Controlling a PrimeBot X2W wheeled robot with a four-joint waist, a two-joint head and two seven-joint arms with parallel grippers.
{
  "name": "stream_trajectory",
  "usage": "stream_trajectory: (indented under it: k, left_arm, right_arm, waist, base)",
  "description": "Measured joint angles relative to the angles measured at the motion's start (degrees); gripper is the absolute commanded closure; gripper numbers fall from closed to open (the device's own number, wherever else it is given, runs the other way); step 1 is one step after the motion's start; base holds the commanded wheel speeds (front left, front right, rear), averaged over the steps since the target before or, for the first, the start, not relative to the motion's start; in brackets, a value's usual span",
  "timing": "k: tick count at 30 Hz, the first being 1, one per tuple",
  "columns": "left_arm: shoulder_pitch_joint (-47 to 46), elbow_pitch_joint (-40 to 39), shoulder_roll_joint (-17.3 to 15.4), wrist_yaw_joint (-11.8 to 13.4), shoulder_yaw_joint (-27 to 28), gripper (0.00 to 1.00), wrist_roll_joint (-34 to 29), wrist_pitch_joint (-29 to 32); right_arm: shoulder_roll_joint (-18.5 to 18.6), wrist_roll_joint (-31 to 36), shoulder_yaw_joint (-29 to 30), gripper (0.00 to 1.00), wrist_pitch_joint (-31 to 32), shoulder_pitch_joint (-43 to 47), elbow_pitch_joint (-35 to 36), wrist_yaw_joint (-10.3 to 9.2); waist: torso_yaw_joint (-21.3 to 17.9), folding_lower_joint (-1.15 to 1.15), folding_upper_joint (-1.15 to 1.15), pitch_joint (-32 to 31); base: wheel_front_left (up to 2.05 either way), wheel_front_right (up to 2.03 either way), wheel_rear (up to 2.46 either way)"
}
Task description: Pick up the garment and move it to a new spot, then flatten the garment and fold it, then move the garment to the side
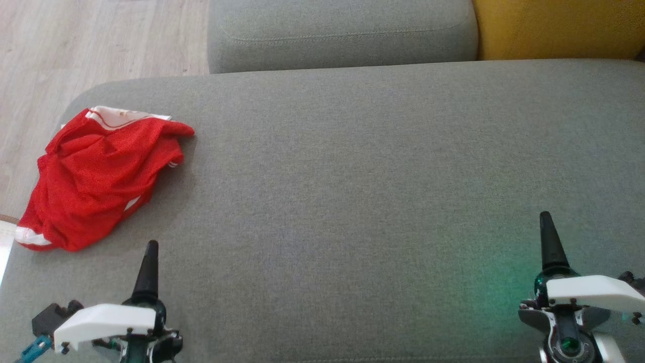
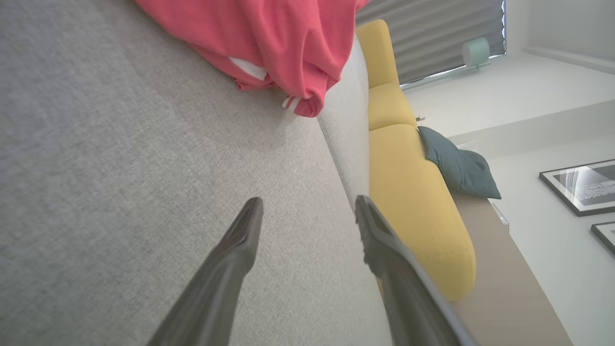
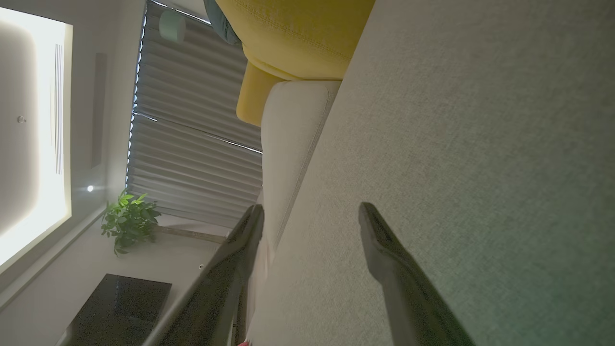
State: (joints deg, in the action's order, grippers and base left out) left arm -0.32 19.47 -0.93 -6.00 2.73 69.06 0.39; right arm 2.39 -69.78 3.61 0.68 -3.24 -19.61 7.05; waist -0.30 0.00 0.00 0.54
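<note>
Garment [image 1: 95, 176] untouched, left tool [image 2: 307, 202], right tool [image 3: 311, 207] gaping

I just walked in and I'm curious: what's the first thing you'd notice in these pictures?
The crumpled bright red garment with white trim jumps out, lying at the left end of the wide grey fabric couch seat. Next comes the yellow upholstered seat behind it, at the far right. The left gripper and right gripper sit open on the near side, touching nothing.
</note>
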Motion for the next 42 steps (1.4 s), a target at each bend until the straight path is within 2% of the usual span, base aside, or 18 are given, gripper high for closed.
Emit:
stream_trajectory:
  k: [20,42]
  left_arm:
    - [-1.34,-0.1,-0.09,1.59,-1.58,0.0,-15.23,-3.31]
    - [-2.61,0.57,-0.37,4.48,-2.47,0.0,-31.85,-6.66]
  right_arm:
    - [0.0,15.74,-2.96,0.0,-3.28,-1.16,-1.67,0.0]
    - [0.0,31.97,-4.78,0.0,-6.83,-3.09,-2.36,0.0]
  waist:
    - [-0.09,0.0,0.0,0.07]
    - [-0.24,0.0,0.0,-0.13]
  base:
    - [0.0,0.0,0.0]
    - [0.0,0.0,0.0]
